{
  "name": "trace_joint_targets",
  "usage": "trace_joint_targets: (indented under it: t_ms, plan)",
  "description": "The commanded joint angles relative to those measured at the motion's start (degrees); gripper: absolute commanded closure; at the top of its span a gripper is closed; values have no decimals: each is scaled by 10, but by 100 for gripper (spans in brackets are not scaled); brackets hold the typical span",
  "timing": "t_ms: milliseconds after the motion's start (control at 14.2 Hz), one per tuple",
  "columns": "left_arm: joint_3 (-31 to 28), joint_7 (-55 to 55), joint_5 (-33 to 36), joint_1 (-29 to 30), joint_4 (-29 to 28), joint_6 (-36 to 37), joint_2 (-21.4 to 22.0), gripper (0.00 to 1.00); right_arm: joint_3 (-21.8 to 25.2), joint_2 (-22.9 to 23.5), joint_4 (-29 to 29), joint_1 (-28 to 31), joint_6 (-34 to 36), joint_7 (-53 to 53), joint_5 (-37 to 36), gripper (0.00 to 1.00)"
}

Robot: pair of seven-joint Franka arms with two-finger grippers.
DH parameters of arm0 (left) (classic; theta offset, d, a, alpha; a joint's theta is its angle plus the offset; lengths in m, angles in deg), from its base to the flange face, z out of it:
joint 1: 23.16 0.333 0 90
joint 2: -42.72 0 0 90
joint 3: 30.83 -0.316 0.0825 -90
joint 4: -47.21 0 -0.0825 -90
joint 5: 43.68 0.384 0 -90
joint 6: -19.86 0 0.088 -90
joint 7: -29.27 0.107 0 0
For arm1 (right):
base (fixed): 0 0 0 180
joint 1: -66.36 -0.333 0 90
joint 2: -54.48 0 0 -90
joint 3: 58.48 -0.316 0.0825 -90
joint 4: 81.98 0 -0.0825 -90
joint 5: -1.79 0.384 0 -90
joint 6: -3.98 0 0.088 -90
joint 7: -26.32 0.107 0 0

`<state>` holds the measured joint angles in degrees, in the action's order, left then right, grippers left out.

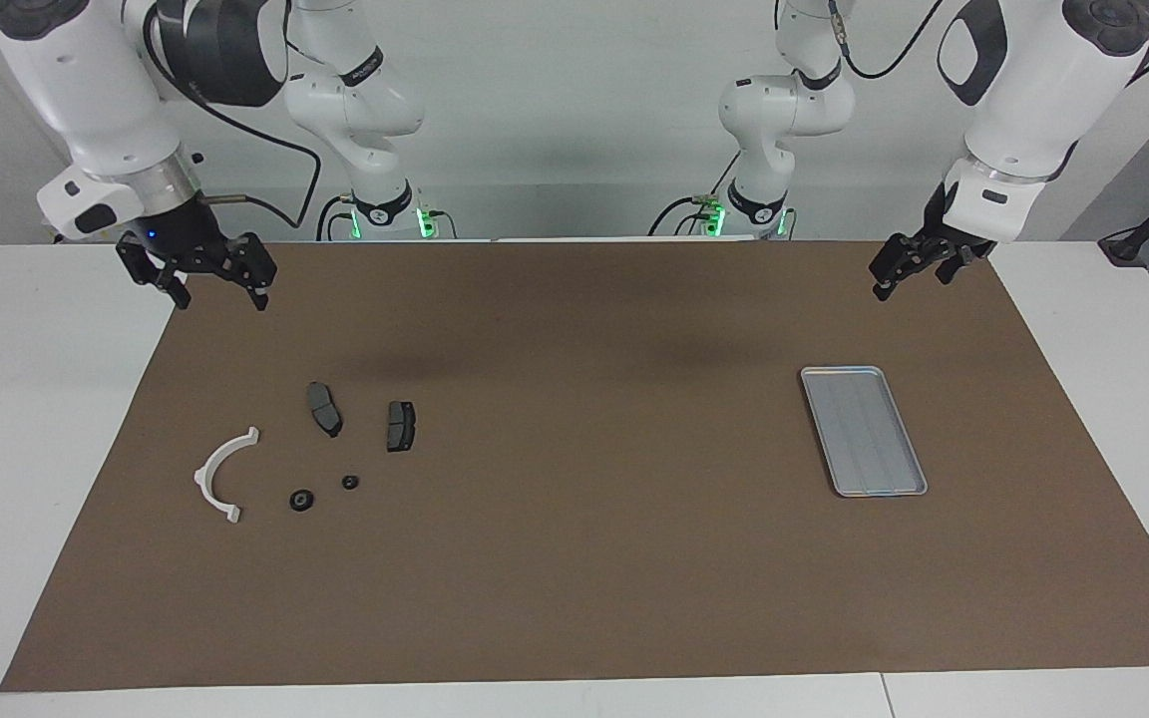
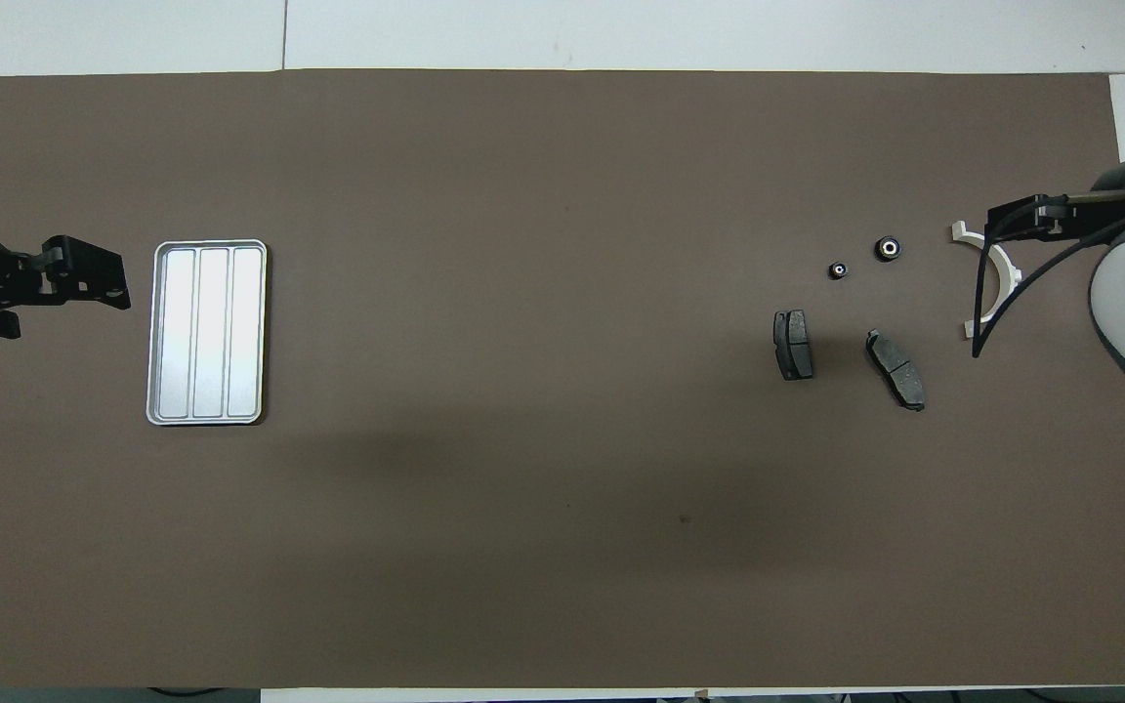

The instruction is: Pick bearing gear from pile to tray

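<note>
A brown mat [image 1: 574, 469] covers a white table [image 1: 36, 399]. No brand, label or writing can be read on any part, on the arms or on the mat.

The pile lies toward the right arm's end of the table. It holds a white half-ring [image 1: 222, 473], two dark grey brake pads [image 1: 324, 408] [image 1: 400, 426] nearer to the robots, and two small black round pieces. The larger round piece [image 1: 302, 500] sits just beside the half-ring; the smaller one [image 1: 350, 483] is near it, toward the middle of the table. In the overhead view each round piece shows a pale centre [image 2: 889, 248] [image 2: 839, 270], but no teeth or finer detail can be made out, so which one is the bearing gear cannot be told. All of the parts lie apart from one another on the mat.

The silver tray [image 1: 863, 430] rests flat toward the left arm's end, well apart from the pile, with three long shallow channels and nothing in it.

The right gripper [image 1: 205, 274] hangs in the air over the mat near the half-ring, fingers spread wide and holding nothing. In the overhead view its cable and body cross in front of part of the half-ring [image 2: 1002, 283], and the arm is cut off at the frame's edge.

The left gripper [image 1: 909, 267] hangs over the mat's end near the tray, touching nothing. Its fingers are spread wide. In the overhead view it is partly cut off [image 2: 74, 278] by the frame's edge.
</note>
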<state>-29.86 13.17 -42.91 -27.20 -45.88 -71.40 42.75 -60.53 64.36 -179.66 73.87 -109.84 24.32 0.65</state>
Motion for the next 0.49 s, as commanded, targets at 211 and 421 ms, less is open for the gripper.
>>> trace_joint_targets:
  t_ms: [211, 421]
  plan:
    - [2, 5, -5, 6, -12, -7, 12, 0, -4, 102, 9, 9, -103, -22, -1, 0]
    - [2, 5, -5, 6, -12, -7, 12, 0, -4, 124, 8, -1, -113, -27, -1, 0]
